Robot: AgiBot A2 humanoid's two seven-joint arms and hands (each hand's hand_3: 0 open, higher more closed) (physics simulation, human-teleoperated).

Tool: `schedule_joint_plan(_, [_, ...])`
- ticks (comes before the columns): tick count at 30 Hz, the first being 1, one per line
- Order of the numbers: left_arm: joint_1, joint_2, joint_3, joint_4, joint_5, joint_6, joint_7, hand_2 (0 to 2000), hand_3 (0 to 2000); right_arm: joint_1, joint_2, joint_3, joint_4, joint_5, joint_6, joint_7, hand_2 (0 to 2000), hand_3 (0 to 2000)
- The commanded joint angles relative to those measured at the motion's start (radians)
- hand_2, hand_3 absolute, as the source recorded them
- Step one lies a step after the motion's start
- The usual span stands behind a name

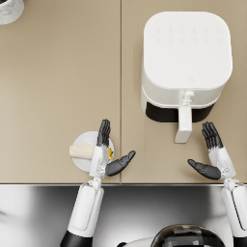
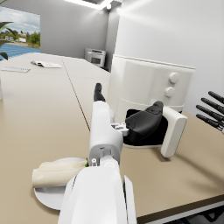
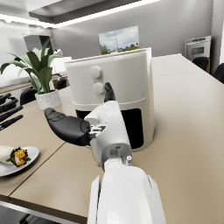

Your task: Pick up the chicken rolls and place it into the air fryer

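A white, rounded-square air fryer stands on the beige surface, its drawer shut and a black panel on the drawer's front, with a white handle sticking out toward the robot. Two round white knobs sit on the fryer's front face above the drawer. Well to the left of the fryer, near the surface's front edge, lies a small round white plate, and on it a pale, cylindrical chicken roll with a green and orange filling showing at one end. The left hand, dark-fingered on a white arm, hovers over the right part of that plate, fingers straight and pointing away from the robot, thumb spread out toward the fryer; it holds nothing and is not seen touching the roll. The right hand hangs just right of the fryer's handle, below the fryer's front corner, likewise flat and spread, thumb pointing left, empty. A white pot with a green leafy plant stands beyond the fryer; its rim shows at the far left corner. A brushed metal strip runs along the near edge of the surface.
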Motion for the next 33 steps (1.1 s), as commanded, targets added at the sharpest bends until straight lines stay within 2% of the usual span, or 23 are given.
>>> schedule_joint_plan(1, [0.000, 0.000, 0.000, 0.000, 0.000, 0.000, 0.000, 0, 0, 0.000, 0.000, 0.000, 0.000, 0.000, 0.000, 0.000, 0, 0])
schedule_joint_plan(26, [0.000, 0.000, 0.000, 0.000, 0.000, 0.000, 0.000, 0, 0, 0.000, 0.000, 0.000, 0.000, 0.000, 0.000, 0.000, 0, 0])
schedule_joint_plan(27, [0.002, 0.001, 0.030, 0.016, 0.000, 0.000, 0.000, 0, 0, 0.002, -0.001, 0.030, -0.016, 0.000, 0.000, 0.000, 0, 0])
schedule_joint_plan(30, [0.001, 0.010, -0.016, -0.024, 0.000, -0.064, -0.064, 0, 0, 0.030, -0.028, 0.021, 0.012, 0.000, -0.063, 0.064, 0, 0])
schedule_joint_plan(33, [-0.011, 0.014, -0.060, -0.070, 0.000, -0.087, -0.087, 0, 0, 0.043, -0.045, 0.019, 0.017, 0.000, -0.086, 0.087, 0, 0])
